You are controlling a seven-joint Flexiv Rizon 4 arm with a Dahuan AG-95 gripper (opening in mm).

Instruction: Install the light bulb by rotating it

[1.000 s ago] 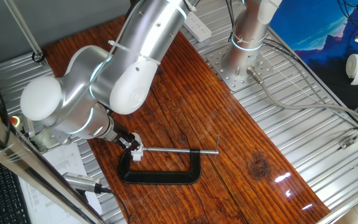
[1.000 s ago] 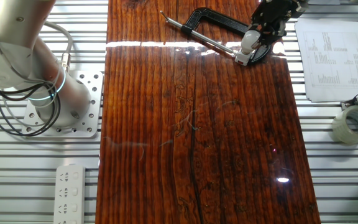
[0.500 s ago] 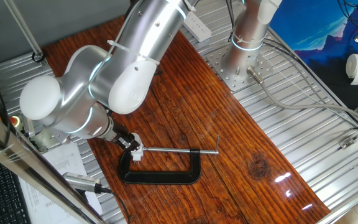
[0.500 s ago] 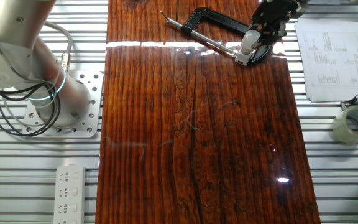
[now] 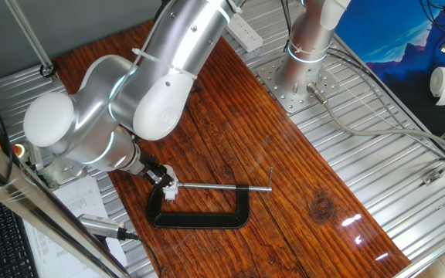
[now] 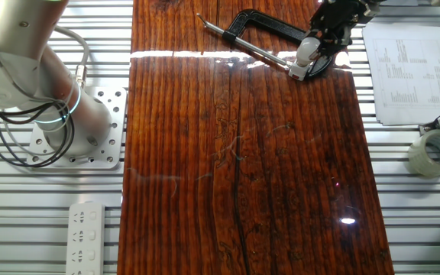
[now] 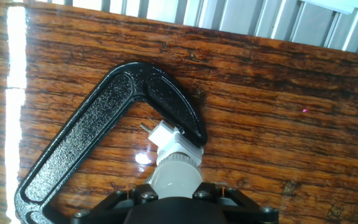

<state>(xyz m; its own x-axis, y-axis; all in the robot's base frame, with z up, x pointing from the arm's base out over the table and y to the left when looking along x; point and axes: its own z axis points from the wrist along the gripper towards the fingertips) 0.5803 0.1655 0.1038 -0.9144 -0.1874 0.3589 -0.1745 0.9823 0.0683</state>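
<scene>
Tool (image 7: 176,198) is sitting at the bottom edge of the hand view, black fingers (image 7: 138,195) pinching the light bulb (image 7: 176,175) from both sides; bulb's frosted dome is showing just beyond the fingertips, pointing back toward the cam; its narrow end is meeting a small white socket block (image 7: 168,138), which is lying against the inner bend of the black C-clamp (image 7: 110,122); two thin metal pins are sticking out of the block's far side; can't tell how far the bulb is seated in the socket.

In one fixed view the silver arm (image 5: 130,93) is reaching down to the clamp's (image 5: 199,218) closed end, w/ the white bulb-and-socket cluster (image 5: 169,186) at the tool tip (image 5: 164,181), touching the clamp's screw rod (image 5: 222,186); clamp is lying flat on the dark wooden surface (image 5: 284,177).

In the other fixed view the tool (image 6: 312,55) is hanging over the surface's (image 6: 243,168) far right corner, the bulb (image 6: 305,53) just beside the clamp (image 6: 270,30); printed paper sheet (image 6: 407,72) and a tape roll (image 6: 434,153) are lying on the metal rails to the right; a power strip (image 6: 86,237) is lying at lower left.
</scene>
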